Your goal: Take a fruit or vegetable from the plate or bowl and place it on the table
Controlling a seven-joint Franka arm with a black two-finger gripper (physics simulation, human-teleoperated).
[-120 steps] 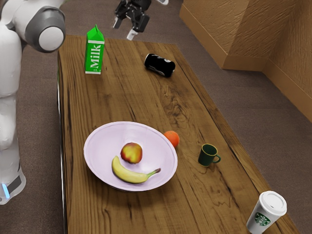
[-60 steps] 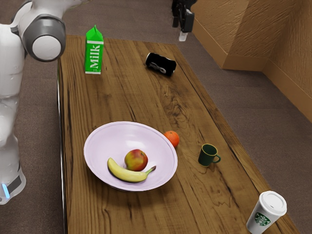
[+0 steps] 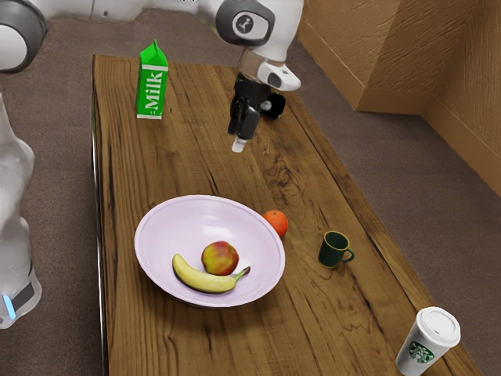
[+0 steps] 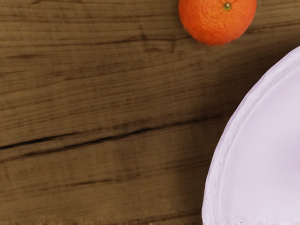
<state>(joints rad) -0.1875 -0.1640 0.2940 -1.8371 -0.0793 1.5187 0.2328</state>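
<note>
Shifted from top right to upper centre of the exterior view: the fingers (image 3: 239, 142), whether open or closed cannot be told; lower left: apple (image 3: 220, 257) and banana (image 3: 202, 281) in the bowl (image 3: 168, 235), probably gathered by its sloping wall.

In the exterior view, beyond the bowl (image 3: 160, 227), the gripper (image 3: 239, 145) conceals much of the black can (image 3: 276, 105); small print on the milk carton (image 3: 151, 90) is illegible. Inside the bowl, the banana (image 3: 205, 281) obscures the lower edge of the red-yellow fruit (image 3: 220, 257). Beside the bowl, its rim covers part of the orange (image 3: 276, 222). In the wrist view, the frame edge cuts off both bowl and orange.
</note>
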